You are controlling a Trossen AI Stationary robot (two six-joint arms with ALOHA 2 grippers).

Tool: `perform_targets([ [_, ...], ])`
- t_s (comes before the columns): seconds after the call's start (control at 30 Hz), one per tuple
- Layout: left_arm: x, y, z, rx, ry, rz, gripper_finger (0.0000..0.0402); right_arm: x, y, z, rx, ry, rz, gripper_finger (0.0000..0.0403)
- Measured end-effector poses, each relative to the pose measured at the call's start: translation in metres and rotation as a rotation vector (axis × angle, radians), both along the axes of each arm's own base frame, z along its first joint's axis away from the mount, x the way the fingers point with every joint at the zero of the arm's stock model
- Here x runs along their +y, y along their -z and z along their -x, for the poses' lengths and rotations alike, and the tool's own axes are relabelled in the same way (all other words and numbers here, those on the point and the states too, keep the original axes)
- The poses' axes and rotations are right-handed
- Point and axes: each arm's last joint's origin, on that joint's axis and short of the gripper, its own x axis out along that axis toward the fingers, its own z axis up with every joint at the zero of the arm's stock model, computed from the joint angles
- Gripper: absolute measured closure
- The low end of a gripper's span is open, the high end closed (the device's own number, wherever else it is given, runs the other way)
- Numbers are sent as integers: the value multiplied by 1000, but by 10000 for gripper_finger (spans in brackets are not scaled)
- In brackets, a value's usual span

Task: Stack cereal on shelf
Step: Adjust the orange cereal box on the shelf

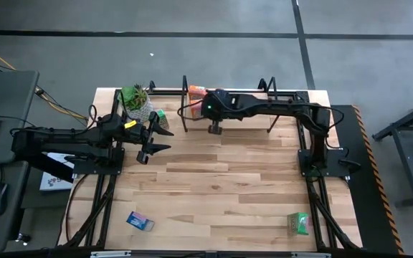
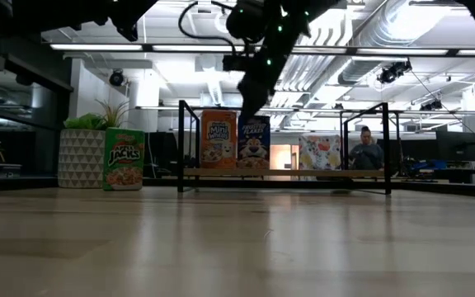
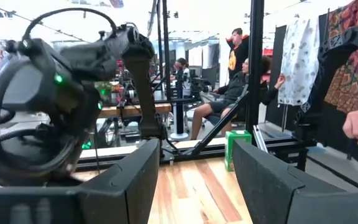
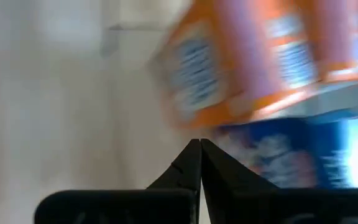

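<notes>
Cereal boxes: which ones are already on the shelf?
The two orange boxes and blue box, upright together on the shelf. The green box by the plant stands on the table.

In the right wrist view the orange cereal boxes (image 4: 253, 62) and the blue cereal box (image 4: 291, 152) beneath them are smeared with blur, their print unreadable, and all run off the picture's edge. From above, the right arm (image 1: 264, 106) covers most of the shelf (image 1: 292, 93), so only the tops of two orange boxes show. In the low view the left gripper is cut off at the top. The blue box (image 1: 140, 222) near the tabletop's front edge perhaps lies flat.
</notes>
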Motion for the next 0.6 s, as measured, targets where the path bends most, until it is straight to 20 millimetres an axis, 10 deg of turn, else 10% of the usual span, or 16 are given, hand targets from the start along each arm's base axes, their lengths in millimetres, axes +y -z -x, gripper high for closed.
perform_targets([
  [0.6,0,0,0,-10,-11,-27,209,4,24,-3,-68,61,127,403],
])
